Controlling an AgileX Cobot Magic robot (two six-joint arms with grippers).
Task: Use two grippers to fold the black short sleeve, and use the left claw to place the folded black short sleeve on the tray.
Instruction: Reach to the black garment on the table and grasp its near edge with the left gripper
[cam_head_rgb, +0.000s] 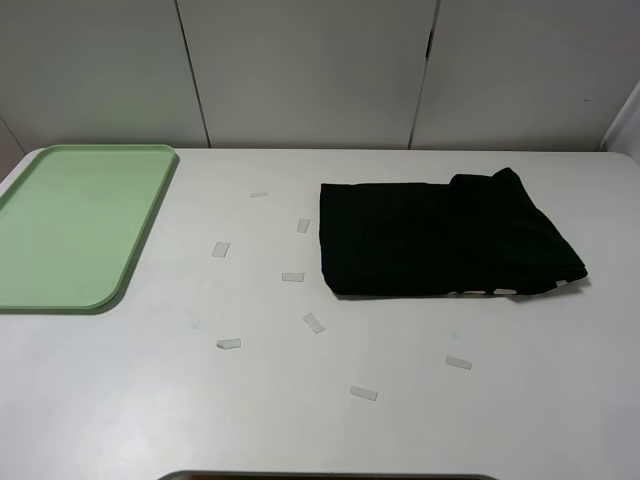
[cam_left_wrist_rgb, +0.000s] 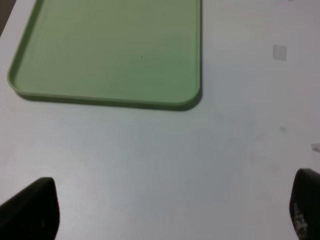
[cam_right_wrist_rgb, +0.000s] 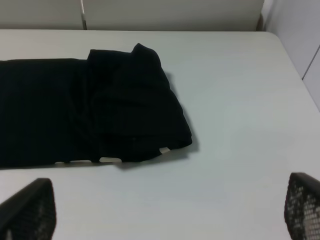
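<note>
Shirt (cam_head_rgb: 440, 235) lies folded on worktop (cam_head_rgb: 150, 400), well apart from tray (cam_head_rgb: 80, 220). Left gripper (cam_left_wrist_rgb: 167, 210) and right gripper (cam_right_wrist_rgb: 165, 207) both wide.

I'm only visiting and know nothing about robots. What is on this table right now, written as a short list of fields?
shirt: black shirt, folded over on itself, lying on the table right of the middle
tray: green tray at the far left, nothing on it, well apart from the shirt
scraps: small paper strips scattered between tray and shirt
left claw: open, holding nothing, over bare table near the tray
right claw: open, holding nothing, near the shirt
</note>
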